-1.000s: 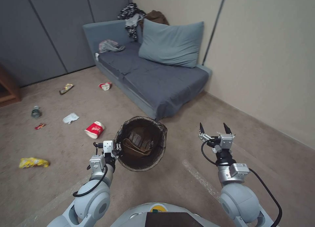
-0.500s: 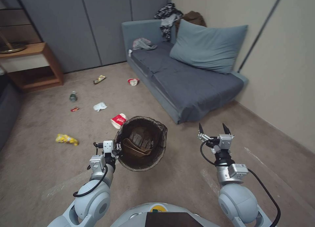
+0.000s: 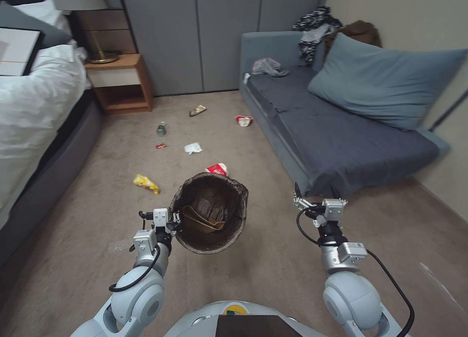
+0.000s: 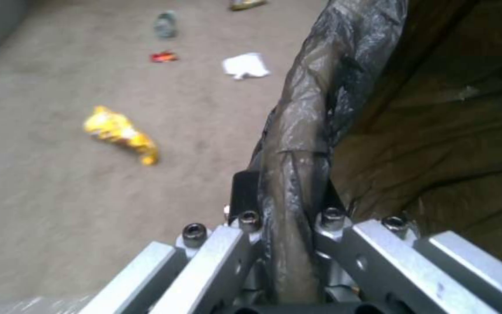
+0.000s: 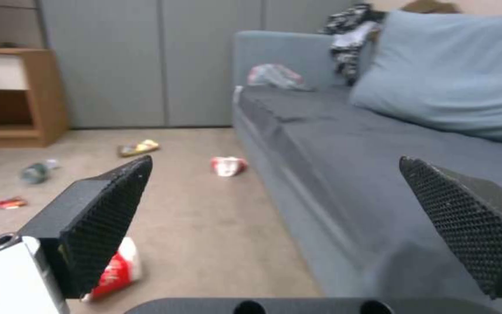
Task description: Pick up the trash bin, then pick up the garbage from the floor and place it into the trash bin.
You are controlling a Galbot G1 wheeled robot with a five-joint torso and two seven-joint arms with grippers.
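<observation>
Bedroom carpet, litter strewn btwn bed & sofa. Trash bin (image 3: 210, 220): light, stiff rim, slick liner; left gripper (image 3: 171, 223) clamped on rim. Right gripper (image 3: 314, 191) spread, empty. Red cup (image 3: 217, 169): crushable, take by wall.

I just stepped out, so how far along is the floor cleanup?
Done: the left pincer holds the trash bin by its rim, off the floor. In hand: nothing; the right pincer is open. Left: red cup, yellow wrapper, tissue, bottle.
</observation>
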